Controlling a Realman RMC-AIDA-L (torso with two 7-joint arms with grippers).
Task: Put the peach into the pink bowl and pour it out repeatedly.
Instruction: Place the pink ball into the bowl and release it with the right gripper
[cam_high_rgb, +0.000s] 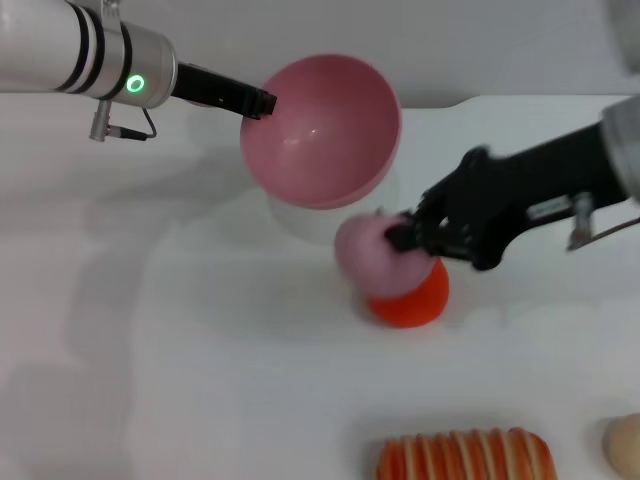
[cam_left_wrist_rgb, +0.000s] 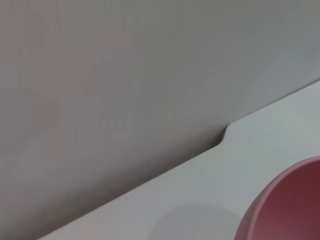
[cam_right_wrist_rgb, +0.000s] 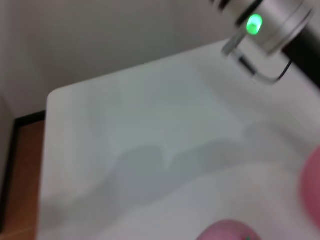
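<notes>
I read this as a lab or test bench, not a home. I work over a plain white table (cam_high_rgb: 150, 350) with a notched far edge, backed by a bare grey wall (cam_left_wrist_rgb: 125, 65). Toy-like food props sit along the frame's lower right: a striped orange-red loaf (cam_high_rgb: 465, 455) and a pale beige rounded thing (cam_high_rgb: 625, 445). A strip of wooden floor (cam_right_wrist_rgb: 20, 175) shows beside the table.

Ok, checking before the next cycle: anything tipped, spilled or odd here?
Nothing spilled. The pink bowl is held tilted off the table by the left gripper at its rim, empty. The right gripper holds the peach over an orange-red fruit.
</notes>
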